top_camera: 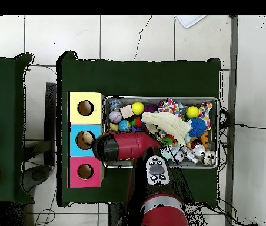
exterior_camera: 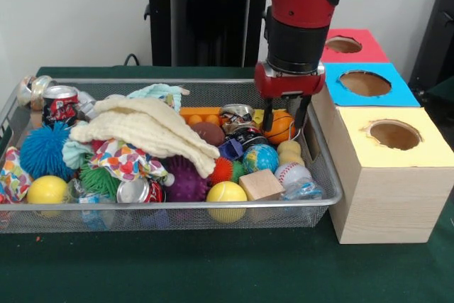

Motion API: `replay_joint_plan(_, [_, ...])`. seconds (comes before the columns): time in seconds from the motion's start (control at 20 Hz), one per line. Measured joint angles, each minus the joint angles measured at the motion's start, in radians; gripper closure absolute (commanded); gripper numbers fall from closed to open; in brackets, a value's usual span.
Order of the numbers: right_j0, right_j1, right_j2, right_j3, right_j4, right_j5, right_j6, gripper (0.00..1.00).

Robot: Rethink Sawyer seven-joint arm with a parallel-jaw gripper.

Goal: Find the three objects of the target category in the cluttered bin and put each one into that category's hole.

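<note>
Green cloth covered the table (exterior_camera: 213,274), and on it, across the lower left and middle of the front view, sat the wire basket (exterior_camera: 177,211) heaped with clutter. We could not make out any plush animals in either view; we judged they lay buried, perhaps under the cream cloth (exterior_camera: 152,133) draped over the middle of the pile. Such toys should be light, soft and squashy, unlikely to slip or break, so we would pinch one around the body rather than by a limb or ear.

Around the cloth we saw a blue spiky ball (exterior_camera: 44,150) at the left, a purple spiky ball (exterior_camera: 188,181) and a yellow ball (exterior_camera: 227,193) near the front rim, a wooden cube (exterior_camera: 261,184), a small globe ball (exterior_camera: 261,157) and a soda can (exterior_camera: 60,104) at the upper left.

Above the basket's right end hung the gripper (exterior_camera: 284,120), its two thin fingers apart with a small basketball between them, as seen from the front.

At the right stood three wooden boxes; the red-topped box's hole (exterior_camera: 344,45) was farthest back, behind the blue box (exterior_camera: 365,84) and the yellow box (exterior_camera: 394,136).
</note>
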Motion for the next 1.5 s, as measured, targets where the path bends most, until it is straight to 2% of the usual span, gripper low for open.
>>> replay_joint_plan(0.35, [0.004, -0.007, 0.0, 0.01, 0.023, 0.0, 0.0, 0.0])
replay_joint_plan(1.05, [0.019, 0.144, -0.035, -0.031, 0.023, -0.067, 0.0, 0.0])
replay_joint_plan(1.5, [0.021, 0.162, -0.042, -0.034, 0.027, -0.078, 0.0, 0.0])
